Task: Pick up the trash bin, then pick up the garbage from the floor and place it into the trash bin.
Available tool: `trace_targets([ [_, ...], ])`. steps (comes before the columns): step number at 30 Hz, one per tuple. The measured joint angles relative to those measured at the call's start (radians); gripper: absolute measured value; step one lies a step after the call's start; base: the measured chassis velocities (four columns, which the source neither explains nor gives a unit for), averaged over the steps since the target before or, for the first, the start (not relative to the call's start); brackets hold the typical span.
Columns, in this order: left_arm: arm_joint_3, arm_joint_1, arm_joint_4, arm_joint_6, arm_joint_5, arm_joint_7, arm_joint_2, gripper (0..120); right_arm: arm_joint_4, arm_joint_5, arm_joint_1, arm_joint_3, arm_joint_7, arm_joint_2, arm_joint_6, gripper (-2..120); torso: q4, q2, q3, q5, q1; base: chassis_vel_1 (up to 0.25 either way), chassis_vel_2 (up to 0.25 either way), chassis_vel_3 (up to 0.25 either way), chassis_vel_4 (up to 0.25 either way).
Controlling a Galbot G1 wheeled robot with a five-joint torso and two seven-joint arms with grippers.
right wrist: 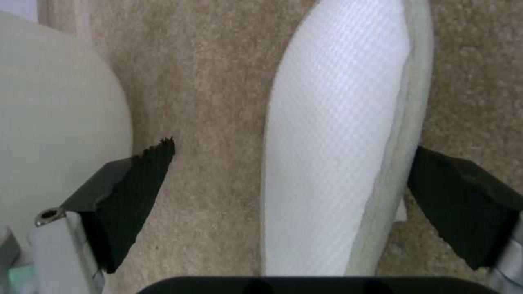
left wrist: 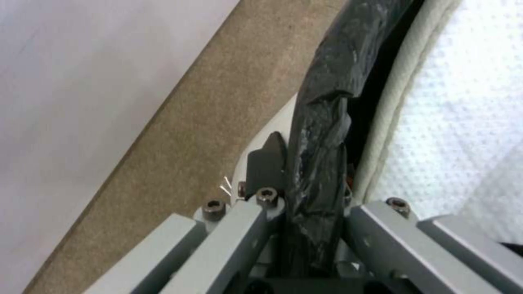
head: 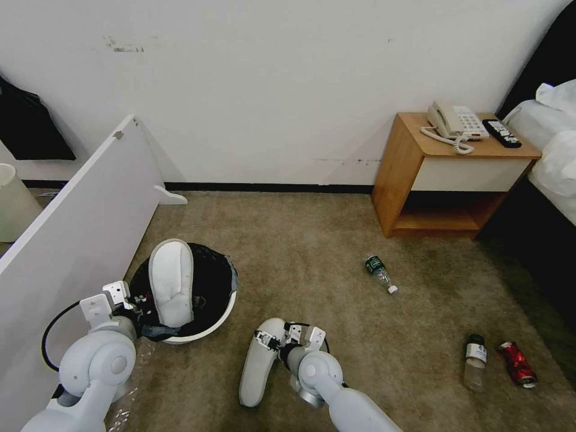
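The trash bin [head: 219,320] sits on the floor [head: 312,264] at the left, white with a black bag over its rim [left wrist: 327,81]. My left gripper [head: 133,305] [left wrist: 313,167] is shut on that rim. One white slipper [head: 171,279] [left wrist: 463,122] stands upright inside the bin. A second white slipper [head: 257,363] [right wrist: 338,143] lies on the carpet right of the bin. My right gripper [head: 289,337] [right wrist: 294,163] is open just over it, with a black pad on either side. Farther right lie a green-labelled bottle [head: 381,273], a small bottle [head: 475,361] and a red can [head: 516,363].
A white board [head: 72,240] leans along the left, close to the bin. A pale cream bucket [head: 12,201] stands behind it. A wooden nightstand [head: 414,174] with a telephone [head: 456,123] is at the back right, beside a bed [head: 552,150].
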Motion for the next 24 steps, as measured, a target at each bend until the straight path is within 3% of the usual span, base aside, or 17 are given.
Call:
trace_targets([
  [13,0.003,0.008,-0.002,-0.001,0.006,0.000,-0.007,1,-0.035,-0.032,0.015,-0.009,-0.022,0.023,0.000,99,0.0000,0.000,0.000,0.0000,0.000,0.000,0.000,0.000,0.000],
  [18,0.002,0.009,-0.003,-0.002,0.007,0.001,-0.009,1,-0.046,-0.045,0.019,-0.012,-0.026,0.025,-0.001,88,-0.0001,0.000,0.000,0.0000,0.000,0.000,0.000,0.000,0.000],
  [21,0.002,0.010,-0.004,-0.003,0.008,0.002,-0.012,1,-0.055,-0.051,0.020,-0.012,-0.028,0.026,-0.002,71,-0.0001,0.000,0.000,0.0000,0.000,0.000,0.000,0.000,0.000],
  [24,0.002,0.010,-0.004,-0.003,0.009,0.002,-0.013,1,-0.057,-0.053,0.021,-0.011,-0.029,0.026,-0.002,66,0.0000,0.000,0.000,0.0000,0.000,0.000,0.000,0.000,0.000],
])
